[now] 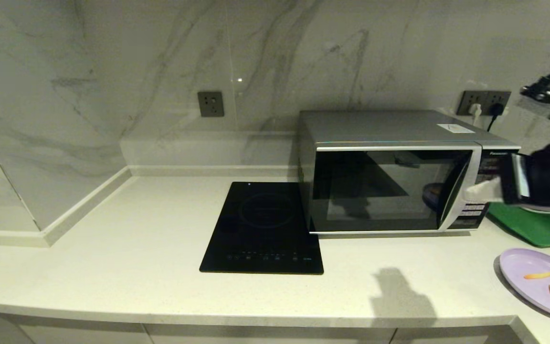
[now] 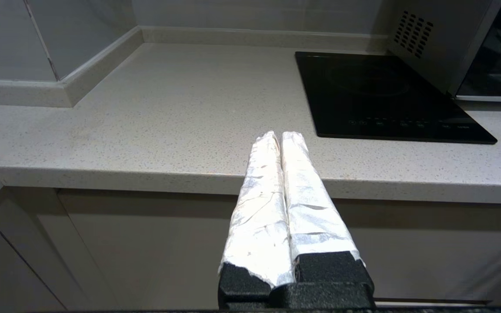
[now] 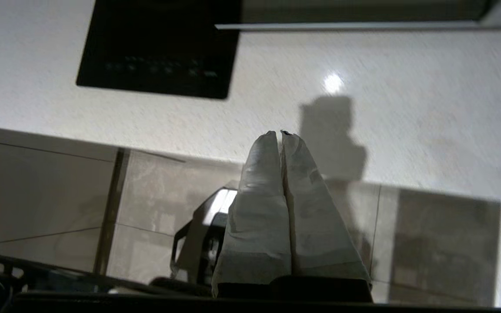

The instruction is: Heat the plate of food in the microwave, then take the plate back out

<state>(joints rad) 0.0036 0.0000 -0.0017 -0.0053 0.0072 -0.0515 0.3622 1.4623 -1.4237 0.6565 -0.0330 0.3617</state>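
Note:
The microwave (image 1: 389, 186) stands at the back right of the counter with its dark glass door closed. The lavender plate of food (image 1: 537, 279), with yellow-orange sticks on it, lies on the counter near the front right edge. My right gripper (image 1: 473, 190) hovers just in front of the microwave's keypad panel (image 1: 482, 191), fingers shut and holding nothing. The right wrist view shows that gripper (image 3: 280, 132) shut above the bare counter. My left gripper (image 2: 281, 134) is shut and empty at the counter's front edge, outside the head view.
A flat black induction cooktop (image 1: 263, 227) lies left of the microwave. A green tray (image 1: 533, 227) sits to the right of the microwave, behind the plate. The counter (image 1: 112, 239) ends at marble walls on the left and at the back.

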